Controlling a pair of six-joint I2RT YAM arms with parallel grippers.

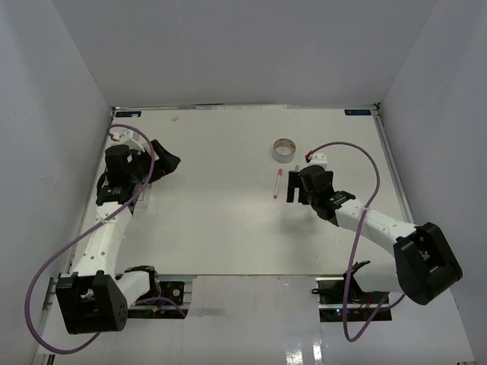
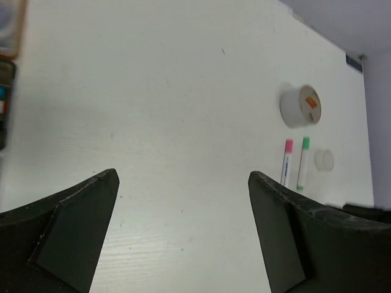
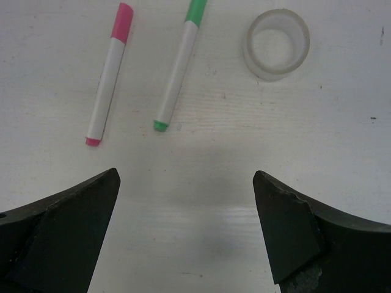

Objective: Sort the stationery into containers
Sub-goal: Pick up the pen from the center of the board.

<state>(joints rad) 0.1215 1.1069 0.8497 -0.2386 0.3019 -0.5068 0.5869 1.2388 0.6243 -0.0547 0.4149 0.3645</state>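
Observation:
A pink-capped marker (image 3: 110,82) and a green-capped marker (image 3: 180,64) lie side by side on the white table, with a small roll of clear tape (image 3: 276,44) to their right. My right gripper (image 3: 186,176) hovers just short of them, open and empty. In the top view the pink marker (image 1: 277,183) lies left of the right gripper (image 1: 297,196), below the large tape roll (image 1: 285,150). My left gripper (image 2: 183,176) is open and empty over bare table. At that view's far left edge shows the amber-brown container (image 2: 21,24). Tape roll (image 2: 299,105) and markers (image 2: 286,162) lie far right.
White walls close in the table (image 1: 221,228) on three sides. The left arm (image 1: 122,171) stands over the far left of the table and hides the container in the top view. A purple cable (image 1: 354,148) loops over the right arm.

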